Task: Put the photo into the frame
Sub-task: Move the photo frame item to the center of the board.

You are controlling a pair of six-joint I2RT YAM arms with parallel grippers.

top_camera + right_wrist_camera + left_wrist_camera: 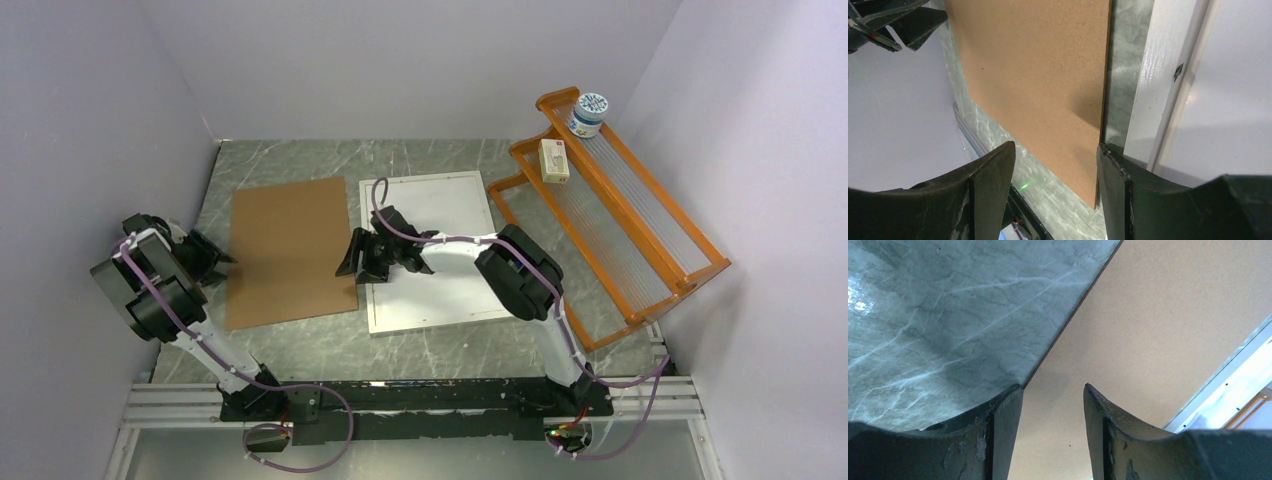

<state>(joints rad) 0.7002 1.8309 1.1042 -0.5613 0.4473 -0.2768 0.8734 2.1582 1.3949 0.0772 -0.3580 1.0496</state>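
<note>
1. Brown backing board [290, 250] lies flat on the grey marble-pattern table [420, 345], left of centre.
2. Frame [1158, 80] lies flat just right of the board, with a narrow strip of table between them. Their long sides run roughly parallel. Its rim is thin and white.
3. Photo [440, 200]: a plain white sheet fills the space inside the rim. It reads as the photo lying white back up, printed side not in view. My right arm crosses over its middle.
4. Small dark tab [1176, 71] sits on the inner edge of the rim, seen in the right wrist view.
5. My left claw [1053, 386] is spread wide with nothing between the fingers [998, 440]. It sits low at the board's left edge: one finger over bare table, the other over the board, the edge running up between them. Can't tell if either tip touches.
6. My right claw [1055, 145] is also spread with nothing gripped. It points left over the gap between board and frame. The right fingertip is at the board's right edge, and board and table show between the fingers. Contact with the board: can't tell.
7. Orange rack [640, 235] stands along the table's right side, well apart from both claws. It carries a round jar [588, 113] at its far end and a small box [553, 160] just beside that.
</note>
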